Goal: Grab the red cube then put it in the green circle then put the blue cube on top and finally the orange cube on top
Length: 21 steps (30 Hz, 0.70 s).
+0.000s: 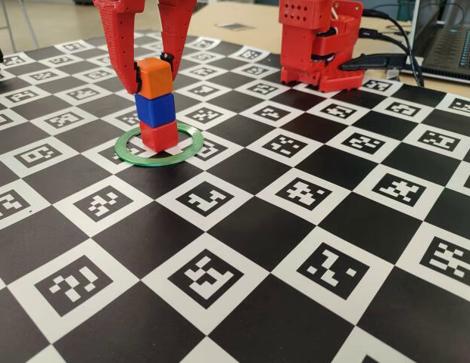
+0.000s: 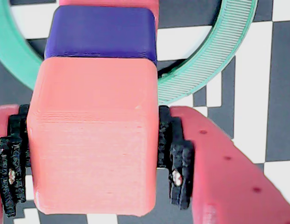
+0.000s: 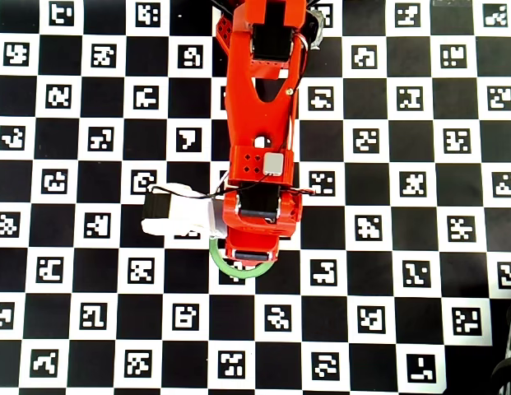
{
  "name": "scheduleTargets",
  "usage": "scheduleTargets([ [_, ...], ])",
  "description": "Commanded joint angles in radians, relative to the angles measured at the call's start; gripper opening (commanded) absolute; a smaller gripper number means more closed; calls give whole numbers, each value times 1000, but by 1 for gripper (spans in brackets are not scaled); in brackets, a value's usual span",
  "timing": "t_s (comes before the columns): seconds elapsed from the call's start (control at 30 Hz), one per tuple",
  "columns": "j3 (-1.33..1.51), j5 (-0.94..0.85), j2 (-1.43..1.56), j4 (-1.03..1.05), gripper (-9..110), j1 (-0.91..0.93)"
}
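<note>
The red cube (image 1: 159, 134) stands inside the green circle (image 1: 129, 155), a thin green ring on the checkered board. On it sits the blue cube (image 1: 156, 110), and the orange cube (image 1: 155, 78) tops the stack. My red gripper (image 1: 153, 72) comes down from above, its black pads pressed on both sides of the orange cube. The wrist view shows the orange cube (image 2: 93, 140) filling the space between the pads (image 2: 175, 158) of the gripper (image 2: 93, 163), with the blue cube (image 2: 100, 35) and the ring (image 2: 205, 65) below. In the overhead view the arm hides the cubes; only an arc of the ring (image 3: 218, 257) shows.
The arm's red base (image 1: 318, 41) stands at the back of the board, right of the stack, with cables and a laptop (image 1: 446, 38) beyond. A white part (image 3: 177, 212) juts left from the wrist. The board (image 1: 295, 249) is covered in black squares and marker tiles.
</note>
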Motion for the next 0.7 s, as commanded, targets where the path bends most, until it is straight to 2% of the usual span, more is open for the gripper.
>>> scheduleTargets([
  [0.0,-14,3,57,-15,2,0],
  [0.67,-3,11,49,-9,5,0],
])
